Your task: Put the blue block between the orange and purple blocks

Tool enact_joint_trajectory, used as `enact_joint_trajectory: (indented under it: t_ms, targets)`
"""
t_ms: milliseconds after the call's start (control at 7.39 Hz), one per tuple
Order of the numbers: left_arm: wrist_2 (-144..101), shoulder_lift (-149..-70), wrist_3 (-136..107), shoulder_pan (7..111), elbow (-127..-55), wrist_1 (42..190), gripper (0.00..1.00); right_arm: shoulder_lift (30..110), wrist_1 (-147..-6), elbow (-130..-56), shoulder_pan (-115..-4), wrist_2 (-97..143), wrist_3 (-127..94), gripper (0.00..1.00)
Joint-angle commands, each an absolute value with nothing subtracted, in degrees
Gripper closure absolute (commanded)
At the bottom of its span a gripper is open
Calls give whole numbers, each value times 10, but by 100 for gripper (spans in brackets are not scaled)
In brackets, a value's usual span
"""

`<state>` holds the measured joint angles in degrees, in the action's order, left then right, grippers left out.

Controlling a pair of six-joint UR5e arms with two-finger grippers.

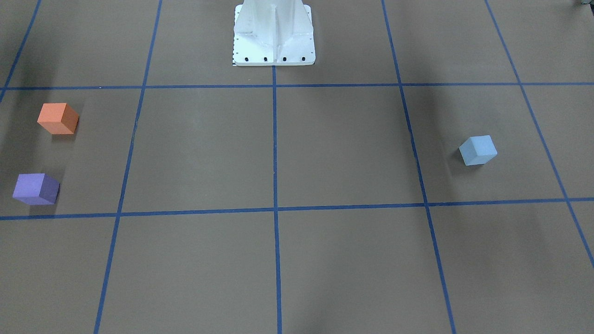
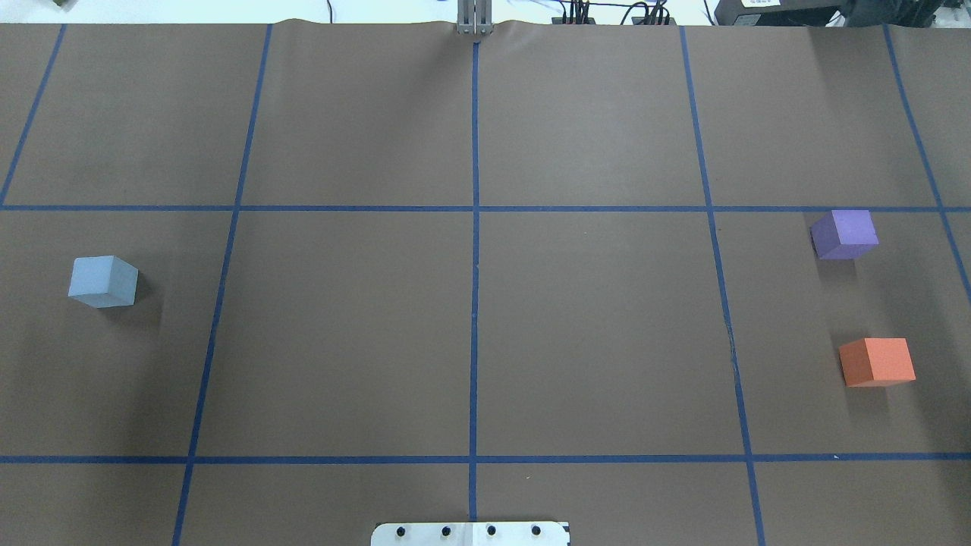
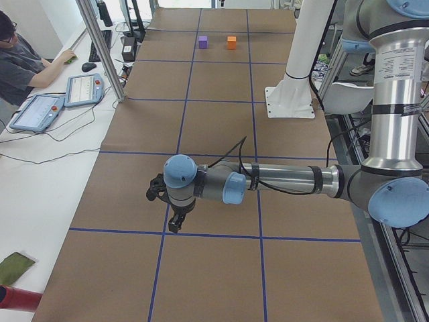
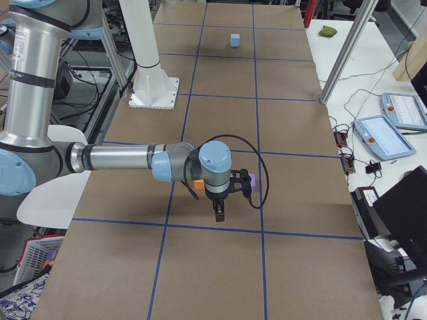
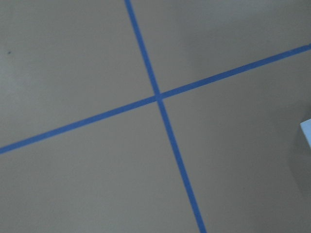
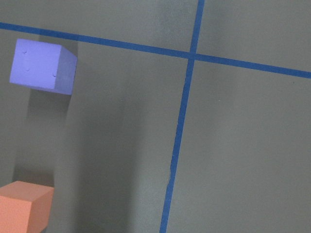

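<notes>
The blue block (image 1: pixel 478 150) sits alone on the brown table on my left side (image 2: pixel 103 281); its edge shows at the right border of the left wrist view (image 5: pixel 307 132). The orange block (image 2: pixel 877 362) and the purple block (image 2: pixel 844 234) stand apart on my right side, with a gap between them (image 6: pixel 43 65). My left gripper (image 3: pixel 175 218) hangs over the table in the exterior left view only. My right gripper (image 4: pixel 219 212) hangs near the orange and purple blocks in the exterior right view only. Both are open.
Blue tape lines (image 2: pixel 475 303) divide the table into squares. The white robot base (image 1: pixel 274 35) stands at the table's near edge. An operator (image 3: pixel 20 60) sits with tablets (image 3: pixel 40 111) along the far side.
</notes>
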<state>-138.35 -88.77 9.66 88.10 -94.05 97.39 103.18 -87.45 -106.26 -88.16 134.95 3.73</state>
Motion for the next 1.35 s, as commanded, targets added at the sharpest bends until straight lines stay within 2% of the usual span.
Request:
enact_joint_trajectory:
  t_ms: [0, 541, 947, 1218]
  targets:
    - [-1412, -905, 33, 868, -940, 979, 0, 1032, -875, -1063, -881, 1349, 38, 0]
    - [-1438, -908, -44, 774, -945, 1011, 0, 1032, -875, -1063, -881, 1350, 37, 0]
    - [-1413, -903, -368, 674, -942, 1184, 0, 1032, -875, -1063, -881, 1350, 38, 0]
    - [-1318, -903, -459, 601, -945, 1204, 0, 1032, -875, -1063, -881, 1350, 38, 0]
